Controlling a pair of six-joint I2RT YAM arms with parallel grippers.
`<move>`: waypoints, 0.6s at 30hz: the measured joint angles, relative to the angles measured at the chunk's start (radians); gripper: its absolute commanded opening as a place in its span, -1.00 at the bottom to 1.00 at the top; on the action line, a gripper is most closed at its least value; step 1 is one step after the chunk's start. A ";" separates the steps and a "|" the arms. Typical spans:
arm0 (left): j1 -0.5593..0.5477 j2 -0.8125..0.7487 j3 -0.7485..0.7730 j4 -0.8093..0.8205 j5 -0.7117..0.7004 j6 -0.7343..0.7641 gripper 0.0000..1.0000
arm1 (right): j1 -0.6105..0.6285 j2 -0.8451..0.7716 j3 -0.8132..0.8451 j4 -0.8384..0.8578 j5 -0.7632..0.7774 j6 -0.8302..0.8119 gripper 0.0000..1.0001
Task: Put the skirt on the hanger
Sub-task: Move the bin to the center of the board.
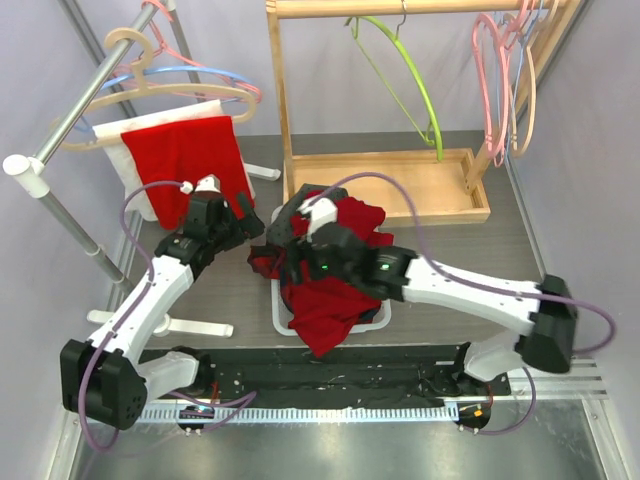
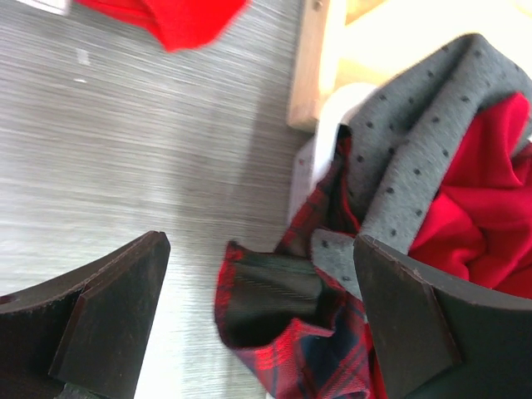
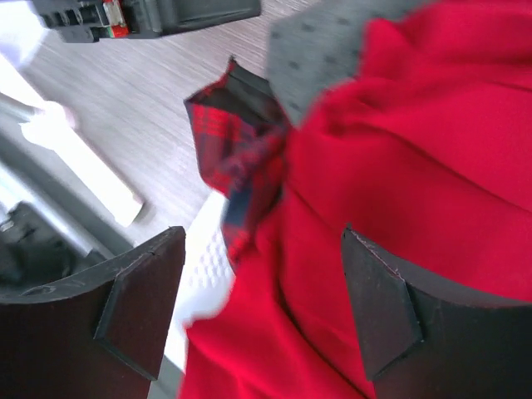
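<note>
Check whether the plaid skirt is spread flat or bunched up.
Bunched up: the plaid skirt lies crumpled in folds, its edge spilling onto the table.

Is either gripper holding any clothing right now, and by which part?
Nothing is held. The left gripper is open over a corner of the plaid skirt, the right gripper open over the red garment.

A robot laboratory cell is indicated by plain lilac partition walls [image 1: 330,80], a brushed metal base plate [image 1: 350,450] and a staged light wooden clothes rack [image 1: 279,100].
</note>
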 measured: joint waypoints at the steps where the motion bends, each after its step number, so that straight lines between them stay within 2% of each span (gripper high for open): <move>1: 0.000 -0.003 0.009 -0.016 -0.022 0.003 0.96 | 0.029 0.054 0.043 -0.008 0.041 0.000 0.61; 4: 0.000 -0.009 0.041 -0.061 -0.087 0.005 0.96 | 0.087 0.209 0.163 -0.019 0.142 0.001 0.61; 7: 0.000 -0.009 0.078 -0.105 -0.153 0.007 0.97 | 0.104 0.298 0.217 -0.026 0.200 0.010 0.61; 12: 0.000 -0.009 0.099 -0.139 -0.222 0.003 0.98 | 0.099 0.393 0.250 -0.042 0.259 0.035 0.61; 18: 0.000 -0.008 0.099 -0.167 -0.242 0.000 0.98 | 0.079 0.475 0.274 -0.035 0.256 0.064 0.60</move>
